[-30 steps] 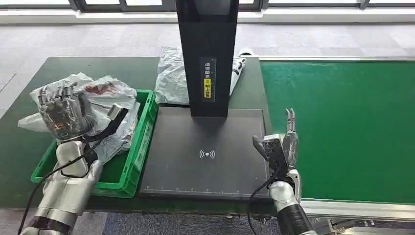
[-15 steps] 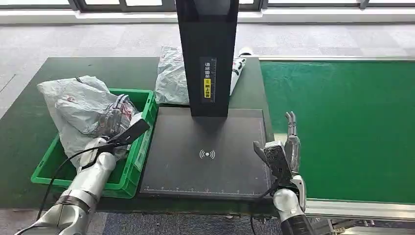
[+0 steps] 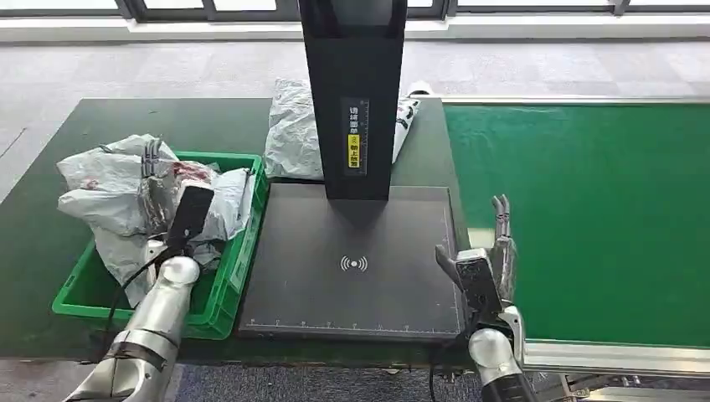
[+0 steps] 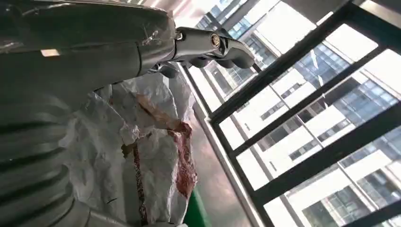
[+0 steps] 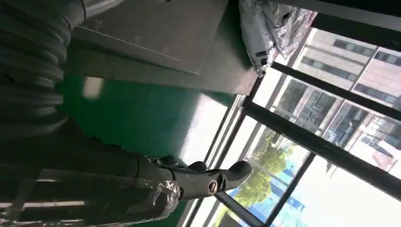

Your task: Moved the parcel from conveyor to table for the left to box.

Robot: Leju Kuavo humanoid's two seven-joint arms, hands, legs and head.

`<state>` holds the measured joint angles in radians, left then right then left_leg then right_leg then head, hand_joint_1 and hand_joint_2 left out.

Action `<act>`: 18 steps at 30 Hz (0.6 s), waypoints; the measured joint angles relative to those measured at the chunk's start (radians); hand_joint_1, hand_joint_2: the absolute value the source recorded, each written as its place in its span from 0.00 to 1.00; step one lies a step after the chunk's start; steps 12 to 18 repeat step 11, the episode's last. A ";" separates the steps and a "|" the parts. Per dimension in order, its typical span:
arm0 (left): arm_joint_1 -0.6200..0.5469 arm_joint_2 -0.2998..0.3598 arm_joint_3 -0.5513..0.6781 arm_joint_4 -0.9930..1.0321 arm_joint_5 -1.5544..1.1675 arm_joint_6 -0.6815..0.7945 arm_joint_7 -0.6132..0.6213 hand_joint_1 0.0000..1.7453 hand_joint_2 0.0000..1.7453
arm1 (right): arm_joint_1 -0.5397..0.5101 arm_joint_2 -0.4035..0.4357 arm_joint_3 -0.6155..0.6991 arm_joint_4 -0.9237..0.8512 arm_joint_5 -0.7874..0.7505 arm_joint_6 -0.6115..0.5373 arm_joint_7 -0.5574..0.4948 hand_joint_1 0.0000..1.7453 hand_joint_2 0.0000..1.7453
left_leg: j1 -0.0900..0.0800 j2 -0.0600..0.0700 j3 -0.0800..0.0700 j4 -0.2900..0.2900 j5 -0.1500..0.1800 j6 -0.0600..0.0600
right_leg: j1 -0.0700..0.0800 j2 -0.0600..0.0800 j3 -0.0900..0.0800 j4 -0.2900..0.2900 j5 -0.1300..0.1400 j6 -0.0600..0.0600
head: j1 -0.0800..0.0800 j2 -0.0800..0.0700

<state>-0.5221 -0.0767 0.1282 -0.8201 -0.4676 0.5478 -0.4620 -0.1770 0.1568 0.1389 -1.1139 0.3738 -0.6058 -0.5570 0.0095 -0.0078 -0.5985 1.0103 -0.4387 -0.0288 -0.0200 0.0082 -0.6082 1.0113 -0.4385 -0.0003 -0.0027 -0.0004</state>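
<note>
My left hand has dropped into the green crate, fingers open over the crumpled parcel; soft and slippery, I'd grasp its bunched middle, right hand spread idle.

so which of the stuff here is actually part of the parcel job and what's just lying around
Part of the job:
- parcel, a crumpled white bag over the green box
- left hand, on the parcel
- right hand, empty, at the edge of the conveyor
- table

Lying about:
- second white bag behind the black stand
- dark scan pad
</note>
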 measured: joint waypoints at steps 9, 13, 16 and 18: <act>0.032 -0.012 0.019 -0.068 0.053 0.018 -0.025 0.00 1.00 | -0.031 0.000 0.000 0.022 -0.008 0.005 -0.007 0.00 1.00 | 0.001 0.000 0.000 0.000 0.001 -0.001 | 0.002 0.000 0.000 0.000 0.000 0.000 | 0.000 0.000; 0.036 -0.012 0.021 -0.077 0.074 0.033 -0.030 0.00 1.00 | -0.037 0.000 0.000 0.027 -0.008 0.007 -0.007 0.00 1.00 | 0.001 0.000 0.000 0.000 0.001 -0.001 | 0.002 0.000 0.000 0.000 0.000 0.000 | 0.000 0.000; 0.036 -0.012 0.021 -0.077 0.074 0.033 -0.030 0.00 1.00 | -0.037 0.000 0.000 0.027 -0.008 0.007 -0.007 0.00 1.00 | 0.001 0.000 0.000 0.000 0.001 -0.001 | 0.002 0.000 0.000 0.000 0.000 0.000 | 0.000 0.000; 0.036 -0.012 0.021 -0.077 0.074 0.033 -0.030 0.00 1.00 | -0.037 0.000 0.000 0.027 -0.008 0.007 -0.007 0.00 1.00 | 0.001 0.000 0.000 0.000 0.001 -0.001 | 0.002 0.000 0.000 0.000 0.000 0.000 | 0.000 0.000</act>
